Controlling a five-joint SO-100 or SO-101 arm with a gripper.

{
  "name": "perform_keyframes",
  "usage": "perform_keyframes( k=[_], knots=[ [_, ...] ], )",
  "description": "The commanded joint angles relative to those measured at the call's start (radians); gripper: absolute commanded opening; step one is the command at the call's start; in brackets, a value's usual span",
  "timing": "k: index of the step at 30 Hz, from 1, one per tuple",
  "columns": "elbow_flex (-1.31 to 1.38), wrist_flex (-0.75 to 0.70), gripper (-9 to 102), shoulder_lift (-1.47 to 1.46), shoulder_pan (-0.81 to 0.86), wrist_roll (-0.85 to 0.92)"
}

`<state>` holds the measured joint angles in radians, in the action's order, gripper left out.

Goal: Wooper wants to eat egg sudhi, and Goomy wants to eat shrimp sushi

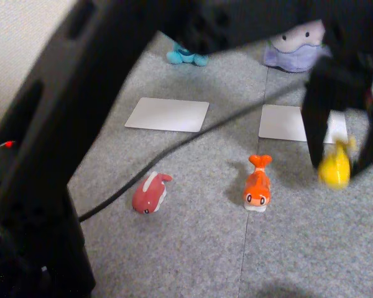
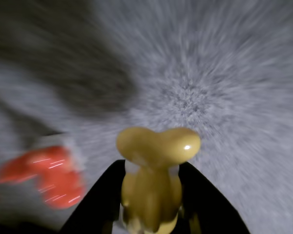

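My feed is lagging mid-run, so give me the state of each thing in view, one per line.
Gripper: shut on the egg sushi.
Egg sushi: held between the fingers, blurred.
Shrimp sushi: upright on the carpet, free.
Red sushi: on the carpet, free.
Left card: flat, bare.
Right card: flat, partly hidden by the gripper.
Wooper: mostly hidden behind the arm.
Goomy: behind the right card.

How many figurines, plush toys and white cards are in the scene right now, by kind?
Sushi figurines: 3, namely the egg sudhi clamped in the hand, the shrimp sushi and the dark red figurine, both on the carpet.
Plush toys: 2, Wooper and Goomy.
White cards: 2, the left card and the right card.
Total: 7
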<state>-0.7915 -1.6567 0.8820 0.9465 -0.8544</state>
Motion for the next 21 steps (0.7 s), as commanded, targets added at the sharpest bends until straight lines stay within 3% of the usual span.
perform_keyframes(
  k=[1, 13, 21],
  knots=[
    [0.023, -0.037, 3, 0.190, -0.109, -0.097],
    [0.008, -0.044, 3, 0.258, -0.561, -0.463],
    [-0.097, -0.043, 2, 0.249, -0.785, -0.595]
  ],
)
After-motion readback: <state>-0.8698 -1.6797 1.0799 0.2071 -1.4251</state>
